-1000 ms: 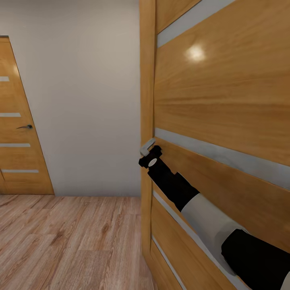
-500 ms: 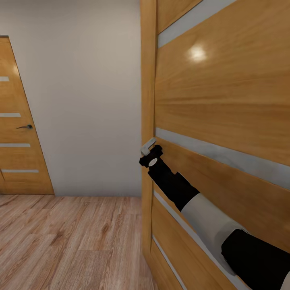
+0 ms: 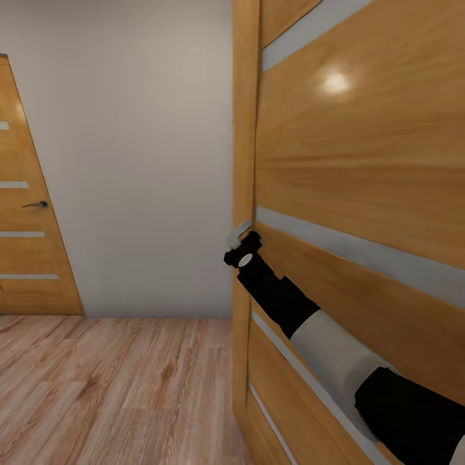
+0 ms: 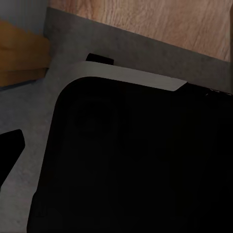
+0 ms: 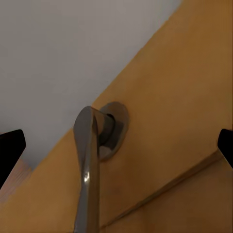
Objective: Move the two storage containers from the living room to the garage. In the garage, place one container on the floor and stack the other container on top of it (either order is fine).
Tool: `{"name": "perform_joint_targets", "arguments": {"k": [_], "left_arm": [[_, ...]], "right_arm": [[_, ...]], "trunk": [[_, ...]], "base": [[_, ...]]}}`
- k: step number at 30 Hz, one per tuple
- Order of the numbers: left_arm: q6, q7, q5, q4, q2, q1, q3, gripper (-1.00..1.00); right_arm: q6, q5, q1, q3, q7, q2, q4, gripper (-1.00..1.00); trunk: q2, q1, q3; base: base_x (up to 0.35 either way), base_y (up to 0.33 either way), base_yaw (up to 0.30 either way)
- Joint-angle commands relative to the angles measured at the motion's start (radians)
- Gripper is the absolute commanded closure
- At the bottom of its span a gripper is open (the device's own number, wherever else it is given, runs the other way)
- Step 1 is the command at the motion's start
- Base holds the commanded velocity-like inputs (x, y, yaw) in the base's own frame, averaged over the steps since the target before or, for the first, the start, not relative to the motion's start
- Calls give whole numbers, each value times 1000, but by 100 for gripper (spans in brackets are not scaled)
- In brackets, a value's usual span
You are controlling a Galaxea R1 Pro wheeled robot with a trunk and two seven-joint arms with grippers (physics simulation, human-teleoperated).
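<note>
The two storage containers are out of view. A wooden door (image 3: 361, 161) with grey stripes stands close at my right. Its grey lever handle (image 3: 236, 232) sits at the door's edge. My right arm reaches up to it, and my right gripper (image 3: 239, 242) is at the handle. In the right wrist view the handle (image 5: 90, 160) runs between the two wide-apart fingertips (image 5: 10, 145), so this gripper (image 5: 116, 145) is open around it without clamping it. The left gripper's fingertip (image 4: 9, 145) shows beside my dark body (image 4: 136, 165).
A plain grey-white wall (image 3: 135, 161) faces me. A second striped wooden door (image 3: 26, 226) with a dark handle stands shut at the far left. Light wood-plank flooring (image 3: 116, 387) spreads out ahead and to the left.
The near door's edge has shifted a little to the right in the picture and the far door a little to the left. My right arm stays at the handle.
</note>
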Motion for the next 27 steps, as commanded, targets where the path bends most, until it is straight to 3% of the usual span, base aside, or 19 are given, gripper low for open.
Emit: {"name": "perform_joint_targets", "arguments": {"k": [1, 27], "left_arm": [[-2, 0, 10, -1, 0, 0, 0, -100], [-2, 0, 10, -1, -2, 0, 0, -100]], "right_arm": [[6, 10, -1, 1, -6, 0, 0, -100], [3, 8, -1, 1, -4, 0, 0, -100]], "trunk": [[0, 0, -1], [0, 0, -1]], "base": [[170, 0, 0], [10, 16, 0]]}}
